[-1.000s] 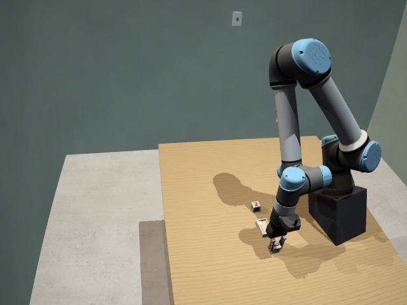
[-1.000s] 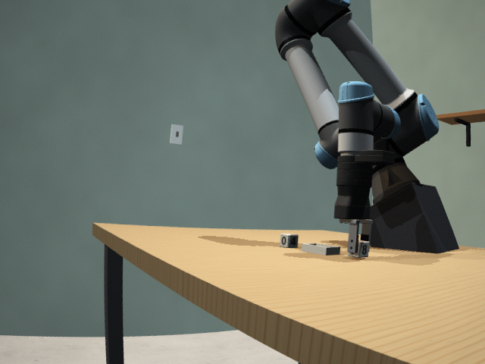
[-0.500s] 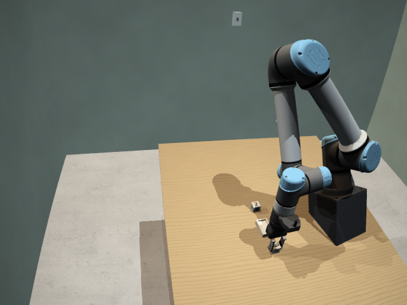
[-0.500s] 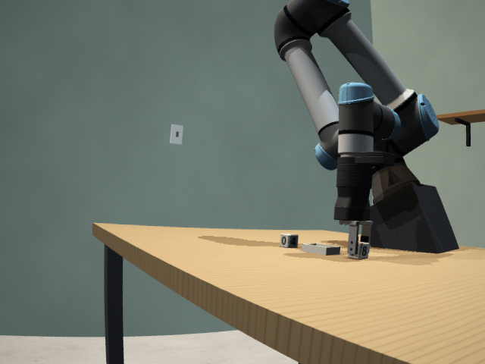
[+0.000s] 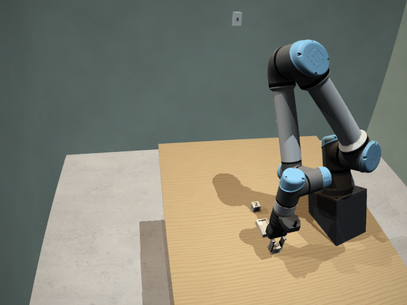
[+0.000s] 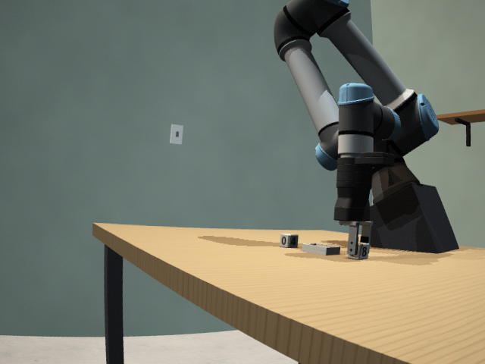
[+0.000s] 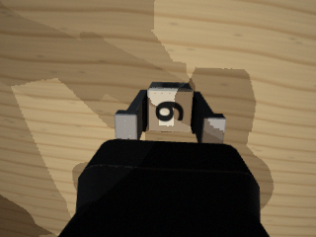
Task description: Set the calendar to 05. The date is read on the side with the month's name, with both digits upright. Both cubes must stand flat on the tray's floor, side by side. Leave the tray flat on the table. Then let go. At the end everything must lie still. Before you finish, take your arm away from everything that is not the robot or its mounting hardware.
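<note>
My gripper (image 5: 275, 245) (image 6: 359, 250) (image 7: 169, 104) points straight down and is shut on a white number cube (image 5: 276, 248) (image 6: 363, 251) (image 7: 168, 112) that rests on the table. The cube's top shows a 6 or 9 in the wrist view, and a side shows 8 in the exterior view. The grey tray (image 5: 262, 227) (image 6: 320, 248) lies flat and holds no cubes, just beside the gripper. The second cube (image 5: 255, 206) (image 6: 289, 240) stands on the table beyond the tray, with 2 on top and 0 and 4 on its sides.
The arm's dark base block (image 5: 338, 213) (image 6: 411, 219) stands on the wooden table (image 5: 213, 262) (image 6: 273, 282) close behind the gripper. A wall shelf (image 6: 462, 116) hangs at the right.
</note>
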